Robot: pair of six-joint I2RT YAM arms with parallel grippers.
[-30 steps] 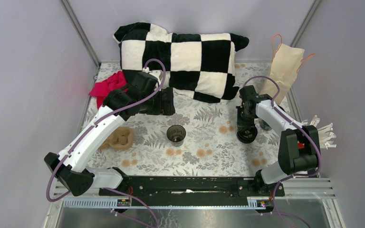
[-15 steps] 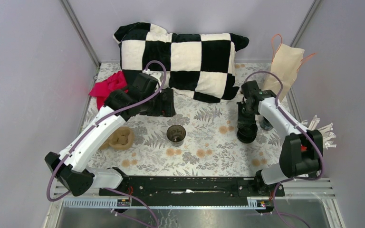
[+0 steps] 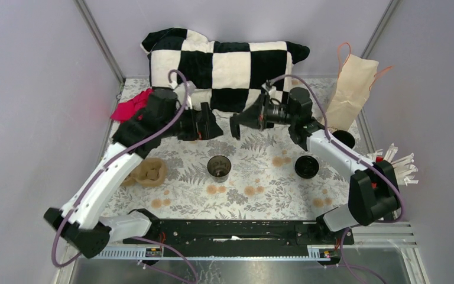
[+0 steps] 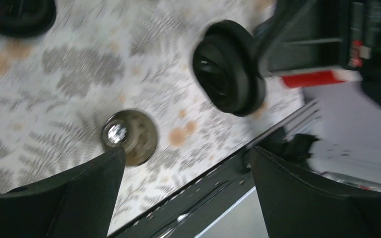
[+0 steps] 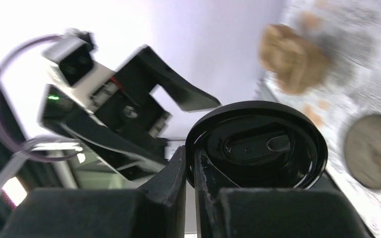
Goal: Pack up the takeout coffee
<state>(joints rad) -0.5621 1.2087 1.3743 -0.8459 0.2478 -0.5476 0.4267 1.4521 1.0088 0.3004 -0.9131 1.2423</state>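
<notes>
An open, lidless black cup (image 3: 219,167) stands mid-table; it also shows in the left wrist view (image 4: 130,136) and the right wrist view (image 5: 374,151). My right gripper (image 3: 238,125) is raised above the table, shut on the rim of a round black sip lid (image 5: 258,144), which hangs edge-on (image 3: 234,126). The lid faces my left wrist camera (image 4: 230,67). My left gripper (image 3: 213,127) is open and empty (image 4: 186,153), close to the left of the lid. A black round lidded cup or lid (image 3: 306,167) sits to the right.
The brown pulp carrier (image 3: 149,171) lies at the left. A paper bag (image 3: 352,86) leans at the back right, with a dark round object (image 3: 343,139) at its foot. Straws (image 3: 401,163) stick out at the right edge. A checkered pillow (image 3: 230,71) and red cloth (image 3: 131,106) fill the back.
My right gripper rose from the black round object at the right and swung left, carrying a black lid. My left gripper shifted slightly up and toward it.
</notes>
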